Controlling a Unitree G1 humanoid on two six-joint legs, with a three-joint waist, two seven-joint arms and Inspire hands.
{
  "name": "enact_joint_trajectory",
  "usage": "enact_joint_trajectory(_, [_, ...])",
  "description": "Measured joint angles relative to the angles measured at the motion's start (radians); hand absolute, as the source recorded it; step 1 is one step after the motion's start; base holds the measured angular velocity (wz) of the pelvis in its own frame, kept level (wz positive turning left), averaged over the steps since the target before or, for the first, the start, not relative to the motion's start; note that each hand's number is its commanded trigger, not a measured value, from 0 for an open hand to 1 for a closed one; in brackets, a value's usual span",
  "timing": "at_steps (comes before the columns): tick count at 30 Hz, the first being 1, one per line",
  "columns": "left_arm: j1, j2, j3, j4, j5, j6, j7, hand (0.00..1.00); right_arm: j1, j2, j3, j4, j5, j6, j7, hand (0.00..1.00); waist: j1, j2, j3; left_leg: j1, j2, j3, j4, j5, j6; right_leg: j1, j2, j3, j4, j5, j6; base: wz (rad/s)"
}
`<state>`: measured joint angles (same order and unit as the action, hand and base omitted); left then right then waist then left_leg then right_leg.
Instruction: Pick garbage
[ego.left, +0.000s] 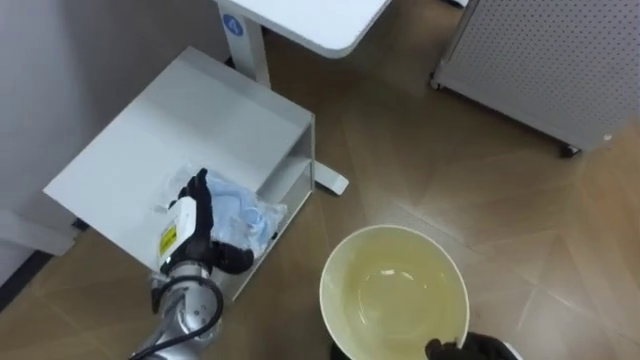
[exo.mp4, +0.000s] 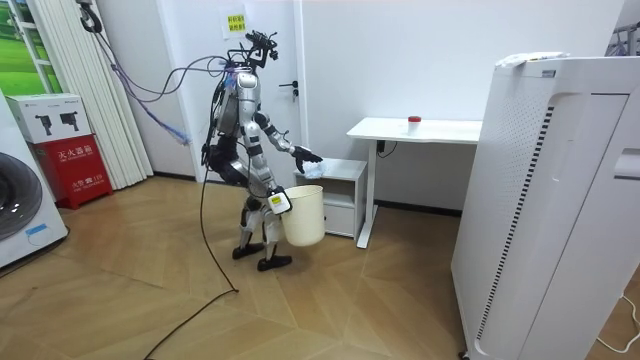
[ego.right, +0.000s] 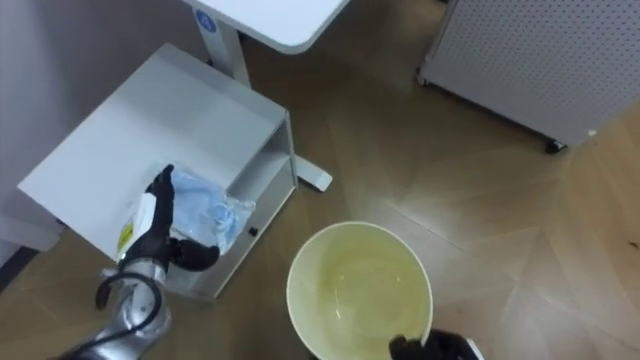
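Standing on the wooden floor beside a low grey cabinet (ego.left: 160, 130), at the room view's left of a white desk (exo.mp4: 420, 130), the robot leans a little toward the cabinet top; left arm reaches out over it, right arm hangs low by the hip

Garbage (ego.left: 247, 212): one crumpled wad of clear and pale blue plastic, lying on the cabinet top close to its front edge, above the open shelf; it rests on the surface, not lifted

Left hand (ego.left: 200, 215): down on the cabinet top, directly against the near side of the garbage; fingers fairly straight and pointing away from the robot, thumb spread out to the side along the cabinet's front edge; the plastic sits in the gap between thumb and fingers; no closed grasp visible; whether the fingers press on the plastic, cannot tell

Right hand (ego.left: 470, 348): at the lower edge of the eye views, dark fingers hooked over the near rim of a cream round bin (ego.left: 340, 262); in the room view the bin hangs from this hand, clear of the floor; bin mouth faces up, inside bare, to the right of the cabinet and well apart from the garbage

Desk leg and foot stand at the cabinet's far side; a white perforated unit (ego.left: 540, 60) stands farther off at upper right
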<state>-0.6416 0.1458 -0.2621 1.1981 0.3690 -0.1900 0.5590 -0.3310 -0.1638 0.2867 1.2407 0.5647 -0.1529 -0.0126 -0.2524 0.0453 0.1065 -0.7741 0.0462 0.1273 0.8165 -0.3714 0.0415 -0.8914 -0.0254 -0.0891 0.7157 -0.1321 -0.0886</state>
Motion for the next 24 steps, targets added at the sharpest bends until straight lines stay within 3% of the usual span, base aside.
enact_joint_trajectory(5, [-0.007,0.004,-0.018,0.007,0.063,0.002,-0.002,0.00,-0.008,0.004,0.015,0.000,0.064,0.001,0.013,1.00,-0.003,-0.001,0.0001,-0.057,0.023,0.000,0.041,-0.015,-0.012,-0.048,0.019,-0.001,0.017,0.002,-0.011,-0.09])
enact_joint_trajectory(6, [-0.010,0.007,-0.019,0.012,0.067,0.003,-0.002,0.05,-0.008,0.005,0.015,0.000,0.068,0.001,0.015,1.00,-0.003,-0.001,0.0002,-0.075,0.031,0.000,0.053,-0.018,-0.014,-0.064,0.027,-0.001,0.018,0.006,-0.015,-0.10])
enact_joint_trajectory(7, [-0.013,0.009,-0.023,0.013,0.067,0.005,-0.002,0.58,-0.008,0.005,0.016,0.000,0.071,0.000,0.017,1.00,-0.004,-0.002,0.0007,-0.083,0.033,0.000,0.056,-0.019,-0.016,-0.072,0.028,-0.001,0.020,0.007,-0.017,-0.07])
enact_joint_trajectory(8, [-0.020,0.014,-0.037,0.014,0.067,0.010,-0.003,0.89,-0.009,0.004,0.016,0.000,0.083,0.000,0.018,1.00,-0.005,-0.002,0.0008,-0.098,0.034,0.000,0.064,-0.020,-0.017,-0.088,0.029,-0.001,0.027,0.006,-0.018,-0.03])
enact_joint_trajectory(9, [-0.028,0.019,-0.042,0.014,0.070,0.011,-0.002,1.00,-0.010,0.004,0.016,0.000,0.097,0.001,0.018,1.00,-0.005,-0.002,0.0008,-0.113,0.036,0.001,0.072,-0.021,-0.018,-0.105,0.031,-0.001,0.034,0.006,-0.019,0.00])
enact_joint_trajectory(12, [-0.045,0.039,-0.059,0.025,0.076,0.011,0.013,1.00,-0.011,0.006,0.025,-0.002,0.119,0.001,0.023,1.00,-0.005,-0.002,0.0009,-0.140,0.048,0.002,0.092,-0.028,-0.022,-0.127,0.042,-0.001,0.042,0.008,-0.025,-0.09])
enact_joint_trajectory(18, [-0.106,0.081,-0.059,0.058,0.107,0.023,0.078,1.00,-0.022,0.004,0.030,-0.022,0.121,0.003,0.015,1.00,-0.004,0.000,0.0015,-0.162,0.049,-0.009,0.100,-0.027,-0.030,-0.146,0.044,-0.006,0.050,0.008,-0.033,0.03])
enact_joint_trajectory(24, [-0.108,0.085,-0.067,0.062,0.127,0.066,0.084,1.00,-0.023,0.002,0.043,-0.035,0.121,0.013,0.013,1.00,-0.004,0.001,0.0014,-0.160,0.048,-0.015,0.096,-0.025,-0.033,-0.143,0.044,-0.010,0.049,0.008,-0.036,0.02])
